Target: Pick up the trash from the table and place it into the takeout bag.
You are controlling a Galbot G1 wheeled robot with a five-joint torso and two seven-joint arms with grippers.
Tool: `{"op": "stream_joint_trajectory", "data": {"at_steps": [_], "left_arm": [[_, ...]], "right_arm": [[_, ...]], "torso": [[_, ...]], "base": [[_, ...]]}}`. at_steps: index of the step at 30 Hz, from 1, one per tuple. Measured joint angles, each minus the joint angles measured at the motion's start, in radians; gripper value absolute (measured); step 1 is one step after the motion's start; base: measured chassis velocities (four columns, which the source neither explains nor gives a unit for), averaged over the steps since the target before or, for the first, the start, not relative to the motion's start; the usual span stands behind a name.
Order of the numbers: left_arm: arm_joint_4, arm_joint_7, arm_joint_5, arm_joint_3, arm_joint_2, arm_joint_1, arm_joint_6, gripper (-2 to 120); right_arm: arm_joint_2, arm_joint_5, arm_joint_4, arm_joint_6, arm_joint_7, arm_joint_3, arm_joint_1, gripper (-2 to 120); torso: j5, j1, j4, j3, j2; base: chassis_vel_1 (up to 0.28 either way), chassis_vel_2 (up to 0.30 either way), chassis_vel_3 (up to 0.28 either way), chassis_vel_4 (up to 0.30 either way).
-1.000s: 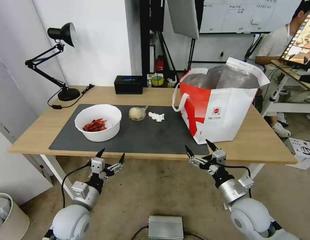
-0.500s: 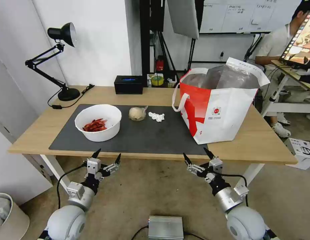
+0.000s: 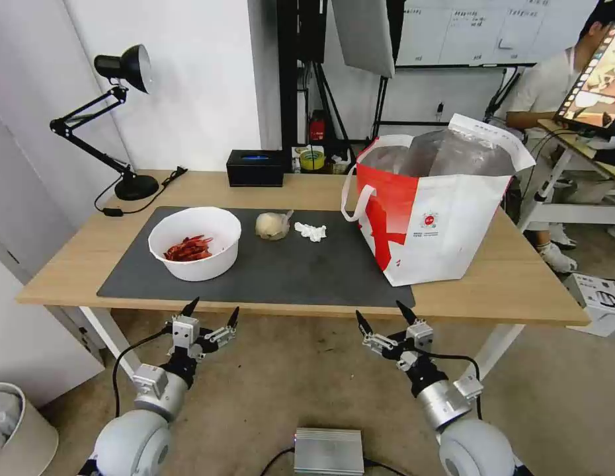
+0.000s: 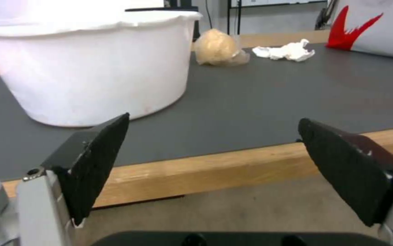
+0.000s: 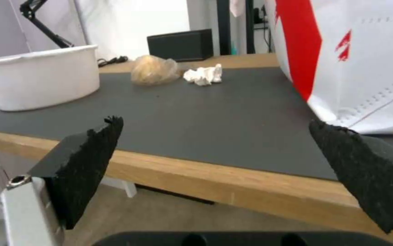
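Moved: right hand (image 3: 385, 319) has sunk lower before the bench (image 3: 506, 291); left hand (image 3: 210, 316) barely shifted.
Hands: both spread, empty, off the near edge, probably readying a reach.
Bowl (image 3: 195, 242): holds red scraps.
Wrap (image 3: 272, 225), tissue (image 3: 310, 231): on the mat.
Takeout bag (image 3: 440, 211): open, contents hidden.

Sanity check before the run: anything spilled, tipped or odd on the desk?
Nothing stands out. White round bowl upright with red scraps inside, balled plastic wrap and crumpled white tissue on the dark mat, white-and-red takeout bag standing open.
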State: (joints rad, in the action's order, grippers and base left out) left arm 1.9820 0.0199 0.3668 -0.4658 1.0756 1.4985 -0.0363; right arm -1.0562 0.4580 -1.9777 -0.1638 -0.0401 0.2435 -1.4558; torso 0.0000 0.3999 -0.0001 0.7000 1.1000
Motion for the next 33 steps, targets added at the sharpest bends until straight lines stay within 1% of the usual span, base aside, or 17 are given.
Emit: {"op": "stream_joint_trajectory", "data": {"at_steps": [6,8,9,10,12,13,15,16,18,19,23,24,26,27,30,31,33], "left_arm": [[0.007,0.001,0.003,-0.007,-0.003,0.003,-0.001,100],[0.015,0.001,0.003,-0.008,-0.001,0.006,-0.001,100],[0.021,0.002,0.001,-0.008,0.001,0.01,0.0,100],[0.021,0.002,0.001,-0.008,0.001,0.01,0.0,100],[0.036,0.003,-0.003,-0.01,0.007,0.022,0.002,100],[0.036,0.003,-0.003,-0.01,0.007,0.022,0.002,100],[0.048,0.004,-0.01,-0.013,0.015,0.03,0.004,100],[0.048,0.004,-0.01,-0.013,0.015,0.03,0.004,100],[0.055,0.005,-0.015,-0.018,0.019,0.036,0.005,100],[0.055,0.005,-0.015,-0.018,0.019,0.036,0.005,100],[0.064,0.005,-0.017,-0.028,0.018,0.048,0.005,100],[0.064,0.005,-0.017,-0.028,0.018,0.048,0.005,100],[0.06,0.005,-0.016,-0.029,0.018,0.044,0.005,100],[0.06,0.005,-0.016,-0.029,0.018,0.044,0.005,100],[0.051,0.006,-0.015,-0.025,0.02,0.04,0.005,100],[0.051,0.006,-0.015,-0.025,0.02,0.04,0.005,100],[0.044,0.006,-0.015,-0.023,0.022,0.037,0.005,100]], "right_arm": [[-0.002,0.018,-0.007,0.051,-0.002,-0.041,0.066,100],[-0.015,0.042,0.001,0.102,-0.011,-0.08,0.146,100],[-0.02,0.062,0.001,0.143,-0.034,-0.106,0.19,100],[-0.02,0.062,0.001,0.143,-0.034,-0.106,0.19,100],[-0.023,0.088,-0.011,0.238,-0.085,-0.155,0.274,100],[-0.023,0.088,-0.011,0.238,-0.085,-0.155,0.274,100],[-0.019,0.111,-0.008,0.327,-0.137,-0.204,0.371,100],[-0.019,0.111,-0.008,0.327,-0.137,-0.204,0.371,100],[-0.018,0.134,0.014,0.389,-0.179,-0.243,0.451,100],[-0.018,0.134,0.014,0.389,-0.179,-0.243,0.451,100],[-0.035,0.196,0.1,0.478,-0.232,-0.319,0.605,100],[-0.035,0.196,0.1,0.478,-0.232,-0.319,0.605,100],[-0.057,0.234,0.162,0.532,-0.261,-0.359,0.696,100],[-0.057,0.234,0.162,0.532,-0.261,-0.359,0.696,100],[-0.098,0.255,0.25,0.594,-0.308,-0.414,0.809,100],[-0.098,0.255,0.25,0.594,-0.308,-0.414,0.809,100],[-0.133,0.265,0.326,0.622,-0.354,-0.448,0.881,100]], "torso": [[0.0,0.0,0.0,0.0,0.0],[0.0,0.0,0.0002,0.0,0.0],[0.0,0.0,0.0001,0.0,0.0],[0.0,0.0,0.0001,0.0,0.0],[0.0001,0.0,0.0002,0.0,0.0],[0.0001,0.0,0.0002,0.0,0.0],[-0.0001,0.0,0.0003,0.0,0.0],[-0.0001,0.0,0.0003,0.0,0.0],[-0.0001,0.0,0.0002,0.0,0.0],[-0.0001,0.0,0.0002,0.0,0.0],[-0.0002,0.0,0.0002,0.0,0.0],[-0.0002,0.0,0.0002,0.0,0.0],[-0.0002,0.0,0.0001,0.0,0.0],[-0.0002,0.0,0.0001,0.0,0.0],[-0.0002,0.0,0.0002,0.0,0.0],[-0.0002,0.0,0.0002,0.0,0.0],[0.0,0.0,0.0003,0.0,0.0]], "base": [[0.0,0.0,0.0,0.0],[0.0,0.0,0.0,0.0],[0.0,0.0,0.0,0.0],[0.0,0.0,0.0,0.0],[0.0,0.0,0.0,0.0],[0.0,0.0,0.0,0.0],[0.0,0.0,0.0,0.0],[0.0,0.0,0.0,0.0],[0.0,0.0,0.0,0.0],[0.0,0.0,0.0,0.0],[0.0,0.0,0.0,0.0],[0.0,0.0,0.0,0.0],[0.0,0.0,0.0,0.0],[0.0,0.0,0.0,0.0],[0.0,0.0,0.0,0.0],[0.0,0.0,0.0,0.0],[0.0,0.0,0.0,0.0]]}}
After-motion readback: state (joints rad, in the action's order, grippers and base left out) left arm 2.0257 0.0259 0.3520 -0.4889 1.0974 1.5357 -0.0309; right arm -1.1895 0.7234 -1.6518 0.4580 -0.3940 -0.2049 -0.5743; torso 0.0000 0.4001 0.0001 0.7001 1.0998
